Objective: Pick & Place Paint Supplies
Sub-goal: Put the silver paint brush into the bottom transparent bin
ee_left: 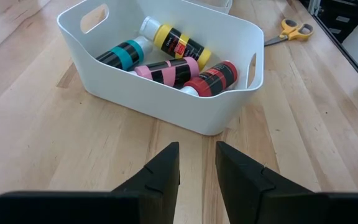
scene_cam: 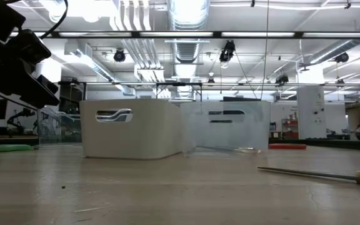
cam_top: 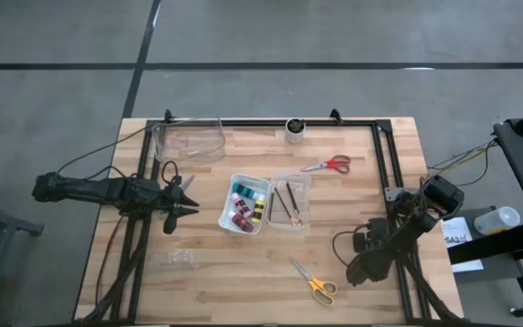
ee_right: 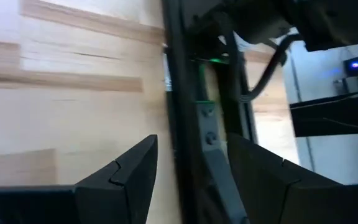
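Note:
A white bin (ee_left: 166,106) in the middle of the table (cam_top: 243,204) holds the teal (ee_left: 123,53), yellow-and-black (ee_left: 176,40), pink (ee_left: 166,70) and red (ee_left: 213,78) paint bottles, lying on their sides. Thin dark brushes (cam_top: 291,202) lie in a clear tray to the bin's right. Red-handled scissors (cam_top: 328,165) lie flat toward the far right, and yellow-handled scissors (cam_top: 314,282) lie flat near the near edge. My left gripper (ee_left: 197,158) hovers open, left of the bin (cam_top: 186,205). My right gripper (ee_right: 191,168) is open at the table's right edge (cam_top: 363,265), over the black frame rail.
A clear container (cam_top: 189,141) stands at the far left. A small white cup (cam_top: 295,129) sits at the far edge. A clear plastic piece (cam_top: 175,260) lies near the left front. A black frame rail (ee_right: 185,93) runs along the right side, with cables around both arms.

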